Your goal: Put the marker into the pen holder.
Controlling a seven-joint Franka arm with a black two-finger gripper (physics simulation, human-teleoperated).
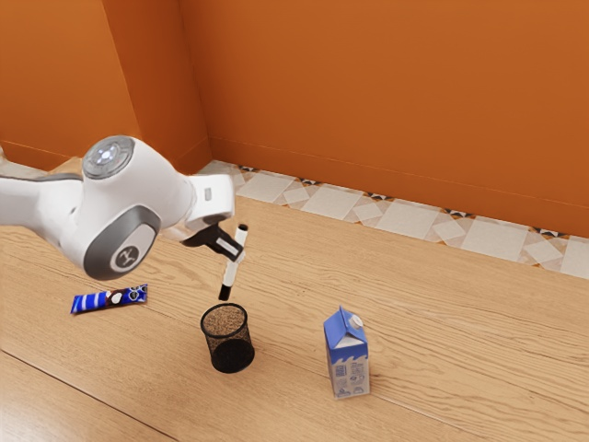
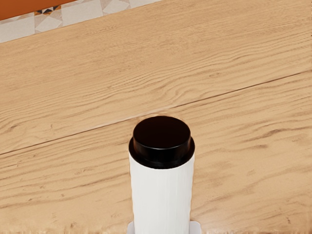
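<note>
Orange walls (image 1: 386,101) meet in a corner behind the work, flat and matt, with a skirting board (image 1: 368,192) of the same colour along the foot. Below it runs a band of floor tiles (image 1: 332,203), pale squares alternating with patterned ones in beige and near-black. The tabletop (image 1: 460,331) is light honey-coloured wood, its grain drawn in long wavy lines; a thin dark seam crosses it, straight against the loose figure of the wood. The arm (image 1: 138,207) is smooth, rounded white shell with grey caps, entering from the exterior view's left. Its black gripper (image 1: 239,254) is closed on the marker (image 1: 233,272), a slim white cylinder with black ends, pinched from both sides and held off the table, leaning slightly from upright. In the wrist view its stepped, round black end faces the camera. The marker's lower end hangs near the rim of the pen holder (image 1: 213,335), outside it, a round black mesh cup standing on the wood. Toward the exterior view's right stands a milk carton (image 1: 348,366), boxy with a gabled blue top and a white cap; toward the left, a shiny blue-and-white packet (image 1: 93,302) lies flat.
</note>
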